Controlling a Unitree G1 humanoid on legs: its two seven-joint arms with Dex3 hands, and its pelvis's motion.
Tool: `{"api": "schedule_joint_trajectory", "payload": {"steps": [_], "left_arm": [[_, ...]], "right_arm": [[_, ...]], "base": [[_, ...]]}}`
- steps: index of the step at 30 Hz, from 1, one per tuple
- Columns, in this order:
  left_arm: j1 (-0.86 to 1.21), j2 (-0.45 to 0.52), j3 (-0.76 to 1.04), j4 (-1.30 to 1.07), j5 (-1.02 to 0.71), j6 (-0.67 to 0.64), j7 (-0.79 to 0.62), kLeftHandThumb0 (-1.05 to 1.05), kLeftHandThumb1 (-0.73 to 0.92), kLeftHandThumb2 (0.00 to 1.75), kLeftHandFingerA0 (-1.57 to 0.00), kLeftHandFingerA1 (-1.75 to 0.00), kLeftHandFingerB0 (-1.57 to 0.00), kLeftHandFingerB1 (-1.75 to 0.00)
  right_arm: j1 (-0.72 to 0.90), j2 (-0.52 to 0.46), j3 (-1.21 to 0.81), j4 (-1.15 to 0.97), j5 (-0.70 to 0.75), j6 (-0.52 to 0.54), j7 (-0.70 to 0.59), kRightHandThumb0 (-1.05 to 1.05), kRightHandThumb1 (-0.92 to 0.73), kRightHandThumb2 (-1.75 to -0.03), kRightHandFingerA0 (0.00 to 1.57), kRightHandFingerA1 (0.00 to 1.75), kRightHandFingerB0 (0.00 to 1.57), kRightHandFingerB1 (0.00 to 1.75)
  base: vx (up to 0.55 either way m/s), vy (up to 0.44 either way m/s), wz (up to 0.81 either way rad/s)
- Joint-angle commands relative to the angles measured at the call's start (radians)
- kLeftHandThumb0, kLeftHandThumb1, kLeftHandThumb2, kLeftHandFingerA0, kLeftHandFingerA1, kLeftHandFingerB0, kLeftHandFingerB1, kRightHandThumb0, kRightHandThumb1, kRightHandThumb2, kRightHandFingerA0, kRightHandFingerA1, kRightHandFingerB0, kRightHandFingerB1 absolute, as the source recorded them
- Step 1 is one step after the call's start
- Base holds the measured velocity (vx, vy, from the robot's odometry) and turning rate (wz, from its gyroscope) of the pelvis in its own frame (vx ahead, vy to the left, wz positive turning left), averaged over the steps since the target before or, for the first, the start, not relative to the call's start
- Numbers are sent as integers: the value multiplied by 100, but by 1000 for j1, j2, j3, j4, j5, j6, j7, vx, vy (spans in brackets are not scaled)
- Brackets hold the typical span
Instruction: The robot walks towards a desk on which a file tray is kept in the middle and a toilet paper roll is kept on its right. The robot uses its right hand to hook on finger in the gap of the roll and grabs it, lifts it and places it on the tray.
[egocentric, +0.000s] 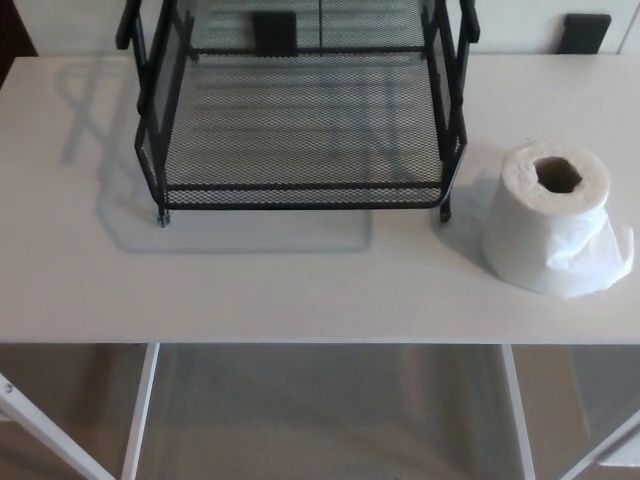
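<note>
1. The toilet paper roll (545, 235) stands upright on the desk (300, 290), near the right edge and closer to the front edge than the back. Its brown cardboard core (558, 175) opens upward.
2. The roll is plain white. A loose sheet (605, 262) hangs off its lower right side and rests crumpled on the desk.
3. The black wire-mesh file tray (300, 187) sits in the middle of the desk toward the back edge, apart from the roll and just to its left. The mesh floor is bare.
4. The top of the tray's frame is cut off by the upper edge of the picture, so its full height cannot be made out.
5. Two dark blocks (274, 32) (585, 32) show past the back edge of the desk, one seen through the tray and one at the far right. What they are cannot be told.
6. White desk legs (140, 410) and the floor (320, 420) show below the front edge.
7. Neither hand is in view, so how the fingers stand cannot be told.
</note>
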Motion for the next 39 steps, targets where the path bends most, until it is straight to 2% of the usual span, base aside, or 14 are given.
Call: {"api": "schedule_joint_trajectory", "payload": {"steps": [1,4,5,11,12,16,19,23,24,28,29,35,38,39], "left_arm": [[-7,45,-9,-19,11,-16,3,-96,82,117,-2,-34,0,-8],[-19,63,-29,-15,29,-30,-16,-91,80,119,-4,-33,0,-12],[-26,66,-30,-12,27,-29,-15,-87,92,73,-3,-39,0,-4],[-89,88,-60,-5,44,-43,4,-86,91,79,-5,-42,0,-4],[-98,76,-69,-9,50,-52,5,-89,78,114,-6,-45,0,-15],[-96,54,-64,-10,36,-50,-1,-88,92,73,-2,-44,0,-2],[-88,43,-61,-6,27,-52,-21,-98,82,118,-9,-34,0,-10],[-71,46,-60,-11,30,-35,3,-89,78,113,-5,-37,0,-12],[-69,46,-59,-12,29,-35,5,-86,92,73,-5,-38,0,0],[-54,44,-62,-5,32,-42,-6,-95,82,117,-11,-33,0,-9],[-54,36,-43,-3,12,-40,-10,-86,92,72,-1,-37,0,0],[-46,36,-44,-1,15,-41,-10,-94,80,116,-10,-33,0,-9],[-45,33,-50,-5,21,-56,-10,-87,92,73,-2,-36,0,0],[-44,35,-48,-5,19,-50,-10,-100,84,117,-8,-27,0,-4]], "right_arm": [[-46,-67,-23,-167,35,-8,-18,-42,-57,-61,11,52,2,19],[-131,-143,6,-114,-8,-70,4,-55,-46,-77,4,52,0,15],[-143,-155,11,-109,-10,-80,11,-52,-56,-58,18,58,0,23],[-224,-192,42,-312,-4,-44,11,-74,-36,-80,29,71,8,66],[-230,-198,78,-461,-26,2,-16,-82,-48,-55,44,75,17,78],[-239,-196,163,-692,-45,82,-14,-65,-38,-79,37,62,9,50],[-243,-219,251,-812,-74,111,32,-57,-40,-75,37,60,7,46],[-251,-279,427,-952,-152,163,125,-55,-48,-55,32,44,8,22],[-255,-280,447,-959,-165,160,127,-55,-49,-55,30,44,7,22],[-262,-283,526,-998,-194,192,130,-54,-51,-55,28,42,5,25],[-298,-302,596,-1014,-215,248,161,-55,-54,-56,25,38,5,24],[-403,-296,805,-968,-393,212,158,-59,-58,-57,22,39,5,25],[-440,-308,866,-939,-446,199,166,-56,-58,-59,18,43,6,21],[-445,-308,883,-931,-456,194,165,-57,-57,-60,18,46,6,21]], "base": [[0,0,0],[0,0,0],[0,0,0],[2,-1,1],[0,0,0],[0,0,0],[0,0,0],[0,0,0],[0,0,0],[0,0,0],[0,0,0],[0,0,0],[0,0,0],[0,0,0]]}}
